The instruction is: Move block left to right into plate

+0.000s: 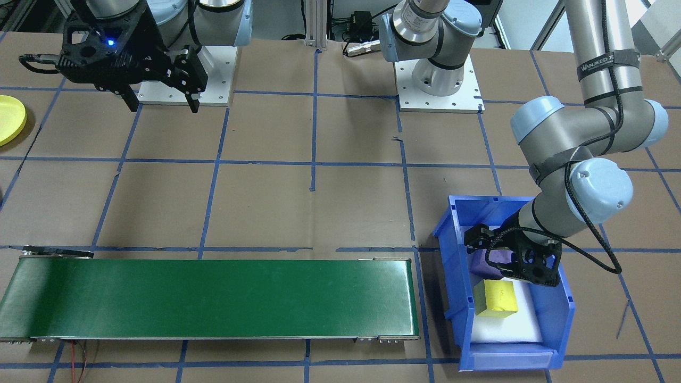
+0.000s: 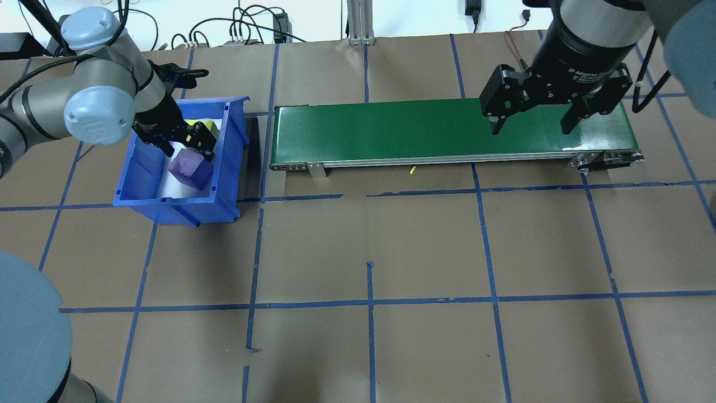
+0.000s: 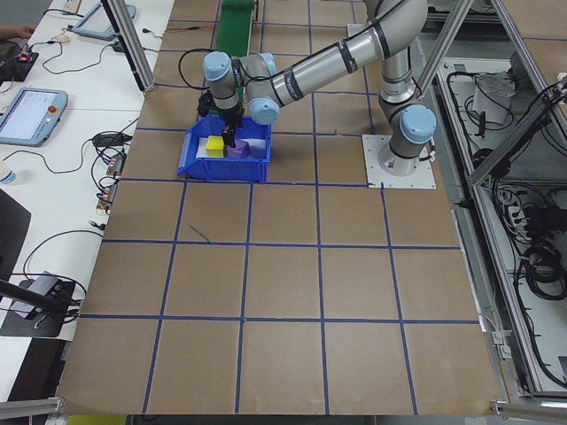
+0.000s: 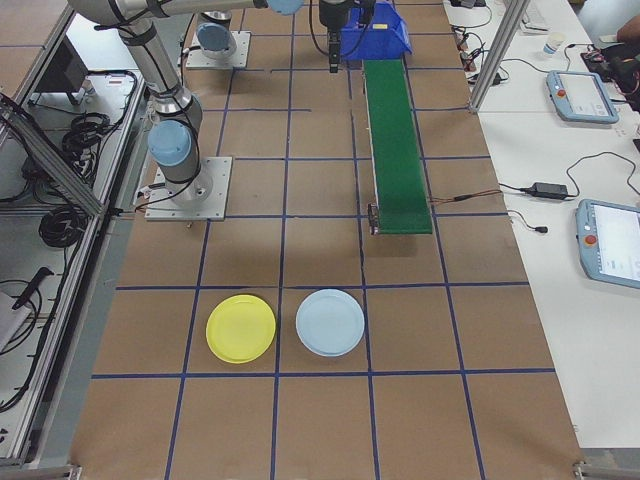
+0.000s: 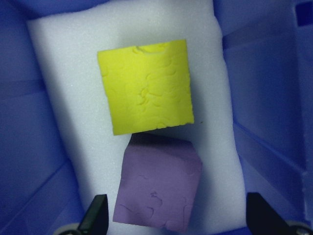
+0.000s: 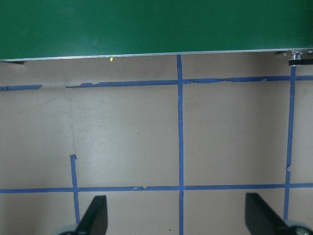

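Hovering with fingers spread over the purple foam block (image 5: 157, 188), the left gripper (image 5: 176, 220) should pinch its soft, light flat sides.

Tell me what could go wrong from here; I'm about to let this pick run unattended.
1. The purple block touches the yellow block in the blue bin, so the left gripper, jaws open astride the purple one, may nudge or drag its neighbour.
2. The bin walls stand close beside the jaws; a tilted descent could clip them.
3. Two plates lie side by side, so the block could end up in the pale blue plate instead of the yellow plate.
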